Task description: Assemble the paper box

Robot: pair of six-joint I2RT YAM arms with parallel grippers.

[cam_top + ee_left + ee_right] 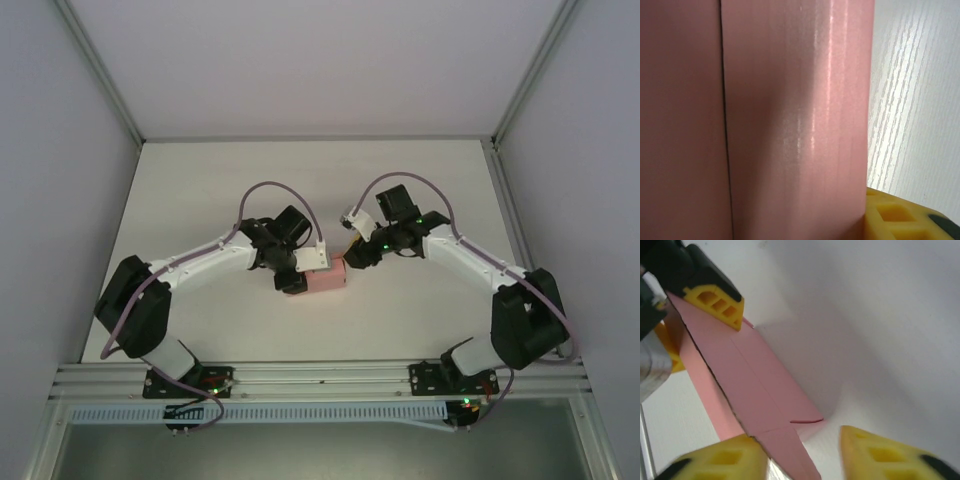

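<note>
On the left of the overhead view, our left arm is reaching in across the white table (420,180). Our left gripper (303,272) is clamping the left end of the paper box (328,281), which is sitting near the table's centre between our two grippers. We cannot tell whether it is resting on the surface or being held just above it. From the left wrist, the pink card is crowding close to the lens, a dark seam (724,125) is running top to bottom through it, and one yellow finger pad (892,215) is touching its lower right edge. From the right wrist, we are seeing the left gripper's yellow fingertips (715,302) pinching the card's far end from both sides. Our right gripper (352,256) is sitting just beside the box's right end with its own fingers (722,460) spread apart. A loose pink flap (785,447) is running down between them, lying close to one finger but ungripped.
</note>
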